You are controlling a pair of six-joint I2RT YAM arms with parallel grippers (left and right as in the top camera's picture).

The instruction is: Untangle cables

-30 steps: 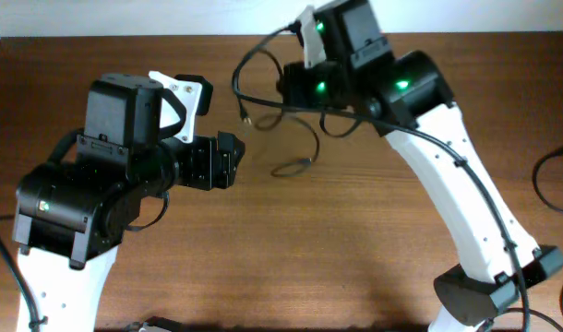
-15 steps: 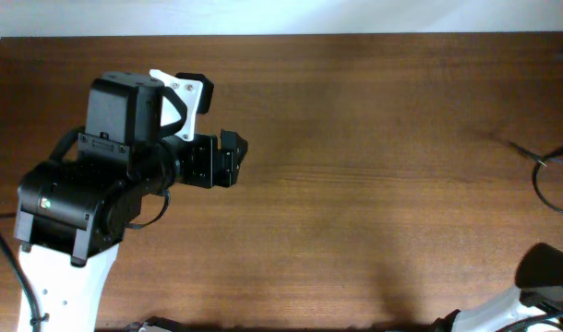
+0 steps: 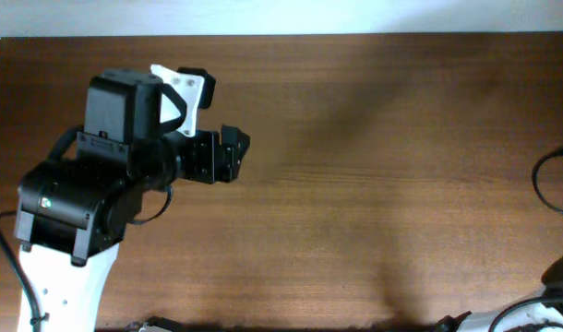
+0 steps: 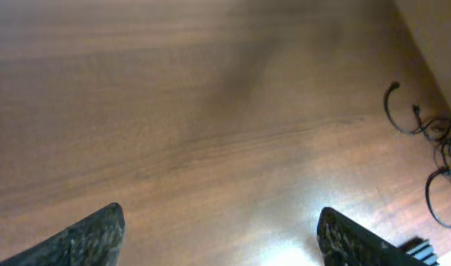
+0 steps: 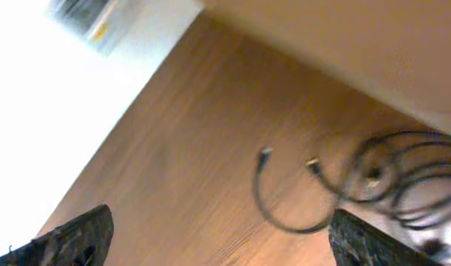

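Here the cables (image 5: 370,177) lie in a loose tangle on the wooden table (image 3: 374,184) by its right edge, well apart from the left gripper (image 4: 219,222), whose jaws stand spread wide and empty. The right gripper (image 5: 222,222) is likewise released, holding nothing, with the tangle on the wood beyond its fingers (image 5: 70,240).

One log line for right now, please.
left gripper open, empty | right gripper open, empty | cables bunched on table, untouched

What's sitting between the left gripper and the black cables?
Nothing: the overhead view shows only bare wooden table between the left gripper and the cables.
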